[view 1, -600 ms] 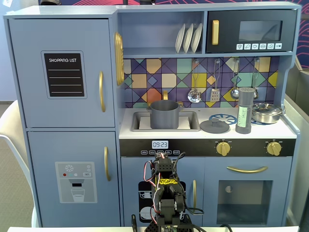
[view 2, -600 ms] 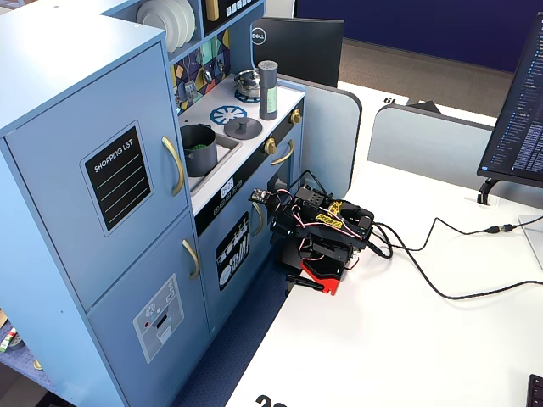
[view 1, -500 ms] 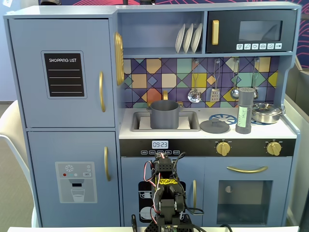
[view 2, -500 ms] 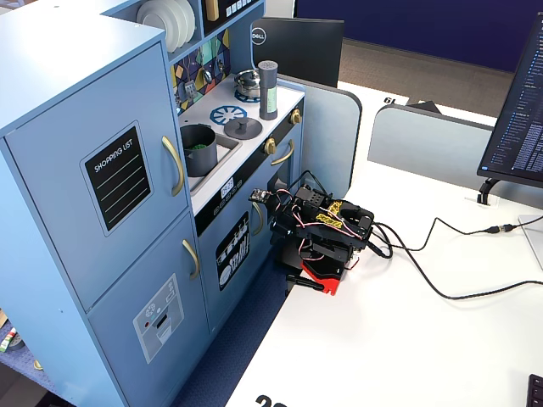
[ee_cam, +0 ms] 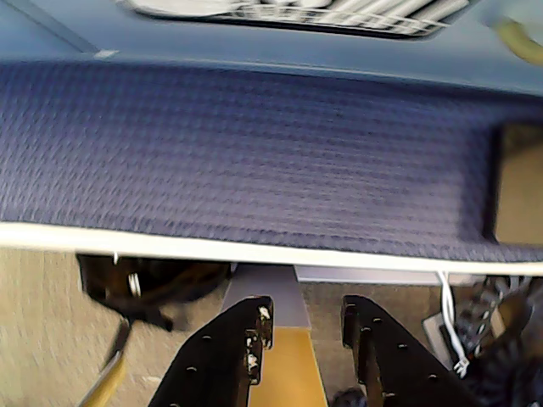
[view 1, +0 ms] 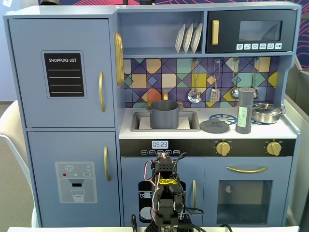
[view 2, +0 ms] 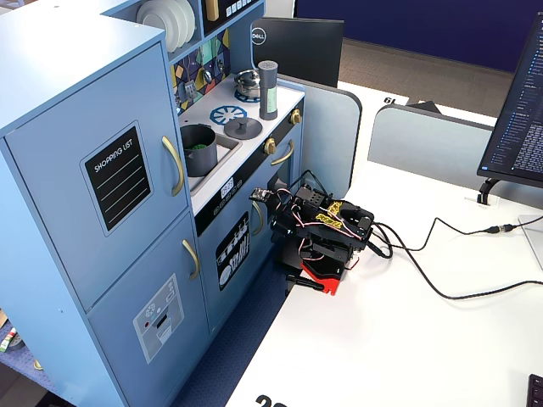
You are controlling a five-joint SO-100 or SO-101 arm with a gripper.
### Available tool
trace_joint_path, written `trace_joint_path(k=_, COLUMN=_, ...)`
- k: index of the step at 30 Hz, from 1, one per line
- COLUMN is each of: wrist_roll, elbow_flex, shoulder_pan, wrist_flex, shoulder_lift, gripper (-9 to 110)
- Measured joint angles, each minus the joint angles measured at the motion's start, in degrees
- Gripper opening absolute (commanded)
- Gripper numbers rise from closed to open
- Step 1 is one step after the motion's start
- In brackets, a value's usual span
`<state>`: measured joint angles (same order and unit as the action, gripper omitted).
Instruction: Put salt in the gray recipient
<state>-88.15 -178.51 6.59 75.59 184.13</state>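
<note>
A blue toy kitchen stands against a white table, and a small black robot arm sits folded low on that table, in front of the kitchen's lower cupboards. In the wrist view the gripper points down past the white edge of a blue panel toward beige floor; its two dark fingers stand a little apart with nothing between them. The salt, a tall slim gray shaker with a pale green label, stands upright on the stove top at the right of the counter, beside a shiny steel pan and a flat gray lid. The gray recipient, a matte pot, sits in the sink to the left, well apart from the shaker. Nothing has been picked up yet. The reach from here looks risky: the shaker is tall and narrow, so a glancing finger could topple it against the pan, and the arm must climb past the counter edge without striking it.
</note>
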Motion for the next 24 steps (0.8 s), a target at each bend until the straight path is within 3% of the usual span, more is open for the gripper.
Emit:
trace_joint_path(k=8, wrist_roll=-1.76, elbow_flex=17.84, shoulder_pan=14.68, wrist_flex=1.14, shoulder_lift=-7.73, gripper=0)
trace_joint_path(k=13, wrist_roll=-1.49, elbow_flex=34.01, shoulder_pan=31.29, wrist_flex=-8.17, shoulder_lift=-16.52, gripper=0)
trace_joint_path(k=18, wrist_roll=-2.64, elbow_flex=40.25, shoulder_pan=43.24, wrist_flex=-31.73, shoulder_lift=-27.51, gripper=24)
trace_joint_path(k=24, wrist_roll=-2.81, elbow_flex=44.91, shoulder_pan=46.49, wrist_flex=-59.15, shoulder_lift=-38.85, gripper=51)
